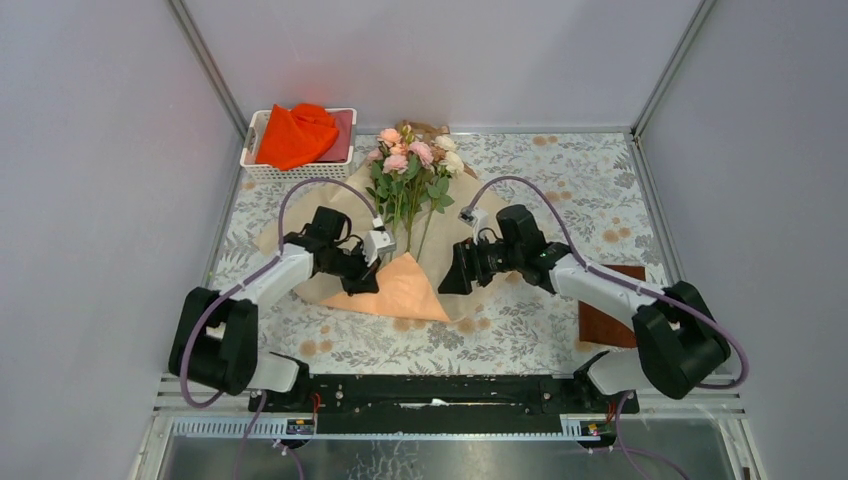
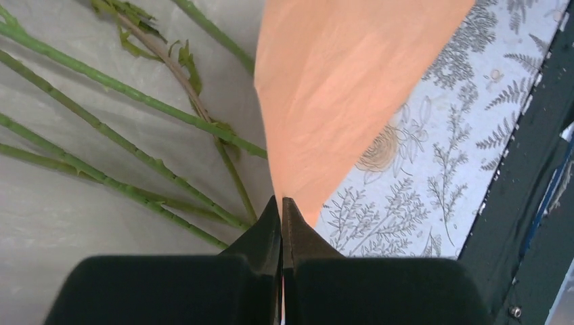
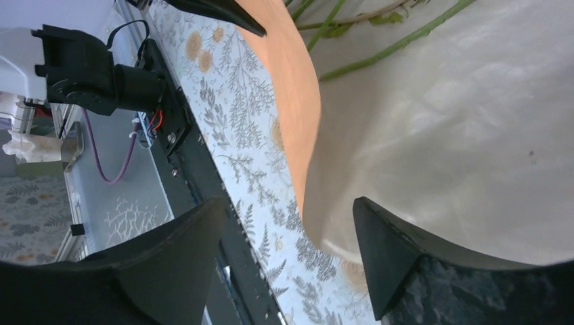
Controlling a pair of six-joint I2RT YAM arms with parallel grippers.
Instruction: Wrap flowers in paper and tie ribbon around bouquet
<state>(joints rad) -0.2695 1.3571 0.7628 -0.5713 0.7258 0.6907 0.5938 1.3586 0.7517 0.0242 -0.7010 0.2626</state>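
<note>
Two arms work one sheet here. At far left a basket (image 1: pixel 262 172) with an orange cloth (image 1: pixel 295 135) stands on the mat (image 1: pixel 560 190), off the sheet; we judge it no part of this step.

The left gripper (image 1: pixel 368 278) is pinched tight on a corner of the paper (image 1: pixel 405 290). Its wrist view shows the peach face tapering straight into the closed tips. That grip holds the near-left corner folded in toward the stems (image 2: pixel 135 93), which is why peach shows there while the rest lies pale side up.

The flowers (image 1: pixel 415 155) lie along the middle of the sheet, blooms at the far edge and stems pointing near. We judge this placement lets a fold from each side close a cone around them.

The right gripper (image 1: pixel 452 275) hangs at the sheet's right edge, jaws wide, nothing in them. Its wrist view shows the lifted edge just ahead of the tips, untouched as far as we can tell. We judge it placed to take that edge for the opposing fold.

We cannot identify the ribbon in any view. A brown board (image 1: pixel 600 325) lies at far right, well apart.
</note>
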